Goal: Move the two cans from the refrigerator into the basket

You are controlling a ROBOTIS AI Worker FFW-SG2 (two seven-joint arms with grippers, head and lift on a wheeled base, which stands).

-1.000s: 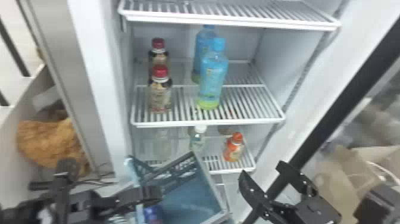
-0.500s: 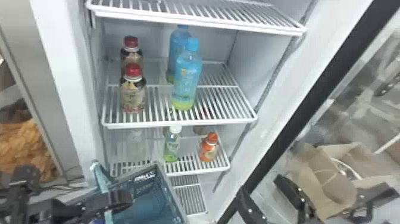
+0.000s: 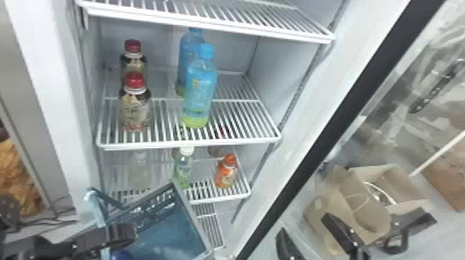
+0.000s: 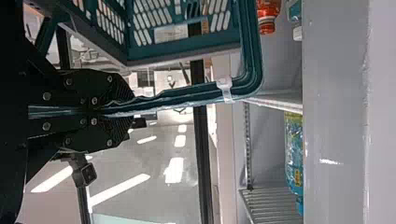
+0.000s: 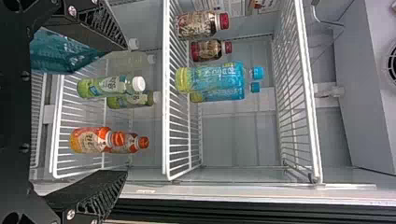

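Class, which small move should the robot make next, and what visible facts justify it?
Probably lower the open, empty right gripper to look beneath: the two stocked shelves before it hold bottles, not evident cans, while the left gripper is clamped on the basket.

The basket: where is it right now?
In the head view, the basket is low and left of centre, in front of the shelf holding the green bottle; the left end effector grips its rim in the left wrist view.
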